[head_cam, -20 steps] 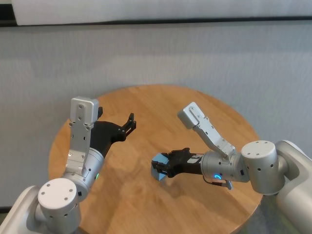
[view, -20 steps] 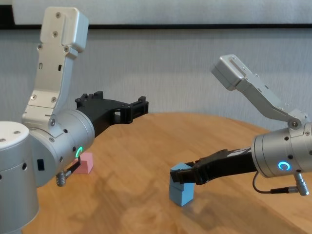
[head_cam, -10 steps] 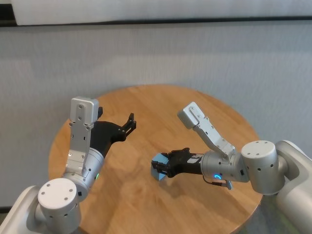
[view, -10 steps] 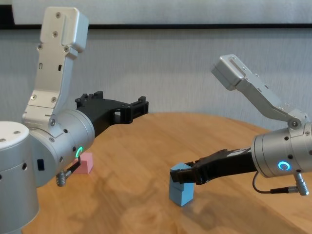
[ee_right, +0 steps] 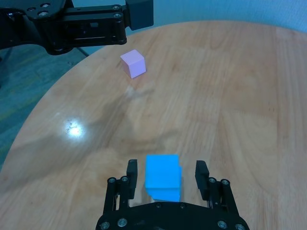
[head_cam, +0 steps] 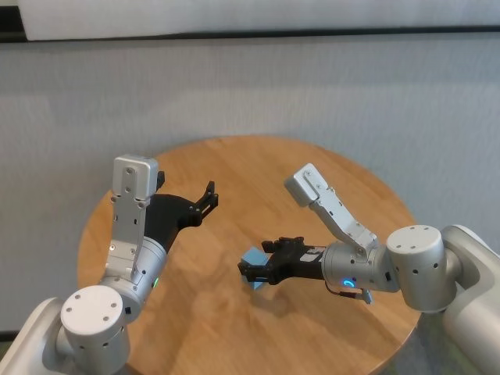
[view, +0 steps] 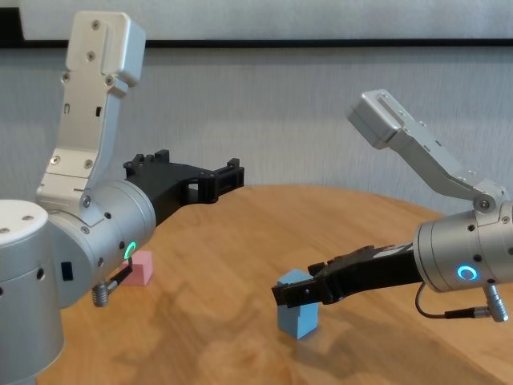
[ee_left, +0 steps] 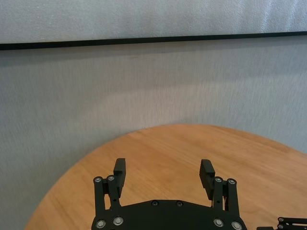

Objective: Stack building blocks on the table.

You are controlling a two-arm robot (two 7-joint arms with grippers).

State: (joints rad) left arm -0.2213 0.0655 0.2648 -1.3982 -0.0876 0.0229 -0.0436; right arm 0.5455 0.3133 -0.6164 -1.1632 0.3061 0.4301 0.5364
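Reaching in low over the table [head_cam: 312, 164] from the robot's right, right gripper [ee_right: 165, 177] sits level with the upper blue cube [ee_right: 163, 170] – jaws apart, one finger [ee_right: 132, 171] on each side with a gap showing, not clamped. That cube rests on the lower blue cube [view: 298, 318], slightly skewed, so two of three are stacked just right of the table's middle on the near half. Pink cube [ee_right: 133, 63] sits alone on the tabletop well apart from the stack, on the robot's left side – in the chest view it shows just beside the left forearm. Left gripper [ee_left: 164, 173] is farther out, held up above the table and clear of the blocks, jaws wide apart with nothing between them, pointing toward the far edge and the grey wall [ee_left: 153, 86]
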